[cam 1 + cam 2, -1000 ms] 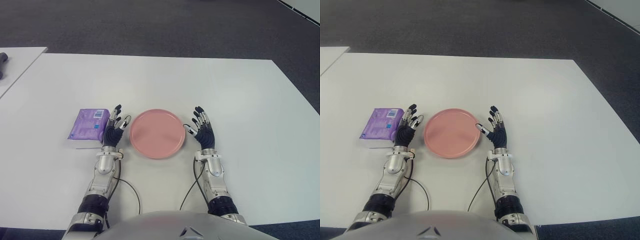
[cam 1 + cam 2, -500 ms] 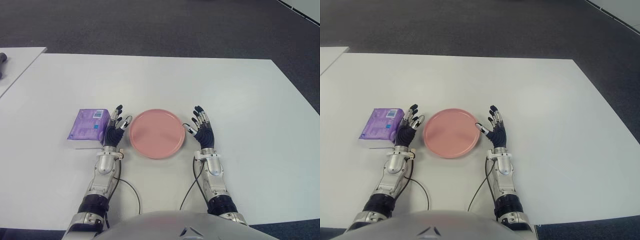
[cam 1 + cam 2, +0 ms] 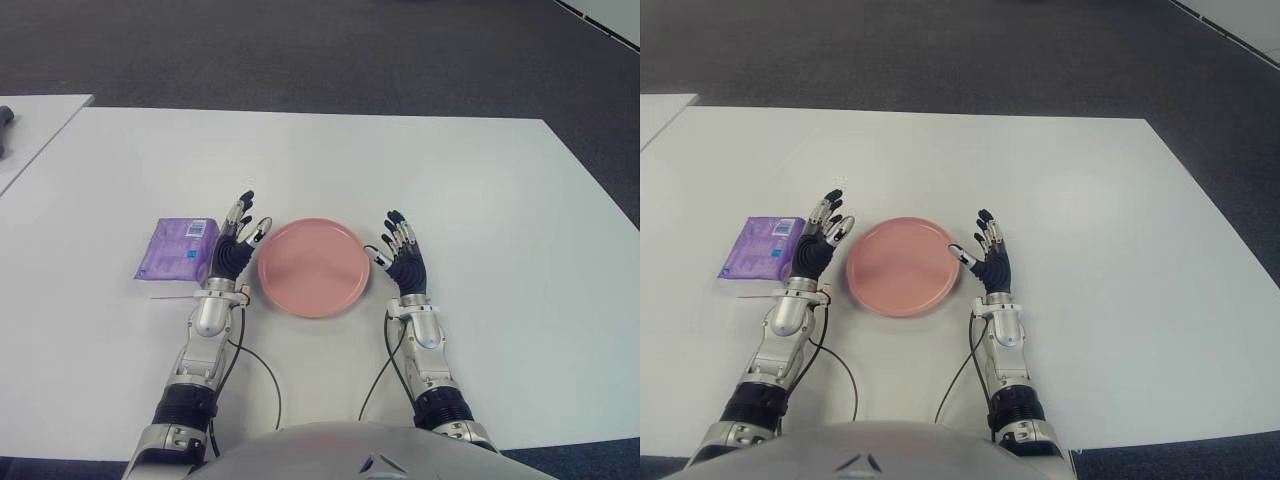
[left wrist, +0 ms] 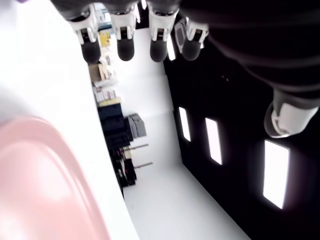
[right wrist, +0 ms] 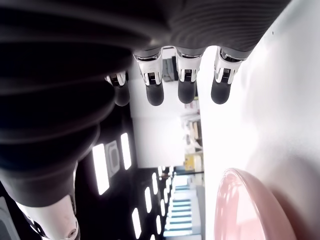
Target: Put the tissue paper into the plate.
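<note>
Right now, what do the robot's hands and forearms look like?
Both the left hand and right hand have black ribbed palms and black fingers with white knuckle segments. Silver metallic wrists and forearms end in black ribbed cuffs. A thin black cable trails from each wrist.

My right hand (image 5: pixel 165 55) fills this view, four fingers (image 5: pixel 186 85) extended straight and holding nothing. Beyond them are the white table (image 5: pixel 270 120) and the pink plate (image 5: pixel 240 210) rim.

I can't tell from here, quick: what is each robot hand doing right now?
Left robot hand: open, holding nothing, between the tissue pack and the plate.
Right robot hand: open, holding nothing.
</note>
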Controlling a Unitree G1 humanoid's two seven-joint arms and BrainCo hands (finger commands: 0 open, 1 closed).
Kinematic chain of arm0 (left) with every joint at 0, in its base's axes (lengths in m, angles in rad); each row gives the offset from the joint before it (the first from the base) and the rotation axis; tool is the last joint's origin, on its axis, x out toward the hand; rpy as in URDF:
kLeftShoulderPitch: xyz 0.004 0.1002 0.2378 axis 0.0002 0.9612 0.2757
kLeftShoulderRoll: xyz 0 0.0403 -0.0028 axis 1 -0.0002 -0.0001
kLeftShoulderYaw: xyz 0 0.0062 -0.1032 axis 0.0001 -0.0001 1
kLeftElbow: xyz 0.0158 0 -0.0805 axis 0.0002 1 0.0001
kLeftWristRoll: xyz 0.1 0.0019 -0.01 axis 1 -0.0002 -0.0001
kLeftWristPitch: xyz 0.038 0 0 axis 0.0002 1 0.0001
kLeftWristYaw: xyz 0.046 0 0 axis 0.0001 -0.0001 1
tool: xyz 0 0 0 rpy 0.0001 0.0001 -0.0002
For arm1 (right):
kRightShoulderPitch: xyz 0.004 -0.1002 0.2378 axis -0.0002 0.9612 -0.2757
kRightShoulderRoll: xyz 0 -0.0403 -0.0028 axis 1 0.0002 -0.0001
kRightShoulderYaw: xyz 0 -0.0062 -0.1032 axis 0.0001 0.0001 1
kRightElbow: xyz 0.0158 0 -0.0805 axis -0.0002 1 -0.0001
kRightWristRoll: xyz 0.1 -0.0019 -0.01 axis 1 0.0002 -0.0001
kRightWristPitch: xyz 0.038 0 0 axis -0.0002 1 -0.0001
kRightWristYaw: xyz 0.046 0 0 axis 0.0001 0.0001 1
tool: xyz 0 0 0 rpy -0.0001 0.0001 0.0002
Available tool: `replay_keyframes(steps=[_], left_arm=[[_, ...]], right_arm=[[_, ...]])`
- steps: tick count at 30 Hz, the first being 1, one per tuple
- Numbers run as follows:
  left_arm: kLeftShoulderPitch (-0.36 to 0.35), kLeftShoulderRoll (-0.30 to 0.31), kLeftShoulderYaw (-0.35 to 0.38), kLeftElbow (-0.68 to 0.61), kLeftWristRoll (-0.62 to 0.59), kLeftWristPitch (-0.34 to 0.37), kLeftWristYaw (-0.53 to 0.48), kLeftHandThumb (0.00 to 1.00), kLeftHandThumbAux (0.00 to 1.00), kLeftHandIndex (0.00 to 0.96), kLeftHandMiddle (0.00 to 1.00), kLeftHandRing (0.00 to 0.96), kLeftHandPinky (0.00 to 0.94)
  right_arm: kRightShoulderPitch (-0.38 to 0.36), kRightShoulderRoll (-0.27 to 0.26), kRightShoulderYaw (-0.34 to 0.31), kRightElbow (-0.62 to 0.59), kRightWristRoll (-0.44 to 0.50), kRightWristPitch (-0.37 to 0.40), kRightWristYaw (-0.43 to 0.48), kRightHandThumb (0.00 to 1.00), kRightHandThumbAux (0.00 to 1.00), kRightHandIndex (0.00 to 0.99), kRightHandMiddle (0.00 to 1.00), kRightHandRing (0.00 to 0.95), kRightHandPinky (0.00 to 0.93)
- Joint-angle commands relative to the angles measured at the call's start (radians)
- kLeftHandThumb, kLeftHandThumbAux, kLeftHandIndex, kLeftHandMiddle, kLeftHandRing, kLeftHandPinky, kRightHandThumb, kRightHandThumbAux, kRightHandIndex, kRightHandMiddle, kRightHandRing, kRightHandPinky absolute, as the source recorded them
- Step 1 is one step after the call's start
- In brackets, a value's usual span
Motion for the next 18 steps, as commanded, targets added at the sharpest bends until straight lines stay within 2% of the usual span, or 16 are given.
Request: replay_keyframes(steps=[1, 4, 11, 18], left_arm=[[-0.018, 0.018, 0.002, -0.039, -0.018, 0.008, -0.035, 0.000, 0.370, 0.000, 0.000, 0.000, 0.000], [-0.022, 0.020, 0.005, -0.053, -0.016, 0.007, -0.038, 0.000, 0.371, 0.000, 0.000, 0.000, 0.000], [-0.022, 0.023, -0.004, -0.256, -0.010, 0.151, -0.054, 0.000, 0.392, 0.000, 0.000, 0.000, 0.000], [-0.038, 0.033, 0.001, -0.288, -0.007, 0.208, -0.061, 0.000, 0.411, 0.000, 0.000, 0.000, 0.000]], right_arm=[[0.041, 0.016, 0.002, 0.066, -0.003, 0.033, -0.006, 0.083, 0.746, 0.047, 0.037, 0.039, 0.079], [0.039, 0.017, 0.002, 0.069, -0.002, 0.032, -0.006, 0.084, 0.747, 0.047, 0.037, 0.039, 0.080], [0.036, 0.018, 0.002, 0.078, 0.001, 0.026, -0.003, 0.086, 0.751, 0.045, 0.037, 0.041, 0.083], [0.034, 0.018, 0.002, 0.082, 0.001, 0.020, -0.002, 0.085, 0.749, 0.043, 0.036, 0.042, 0.084]])
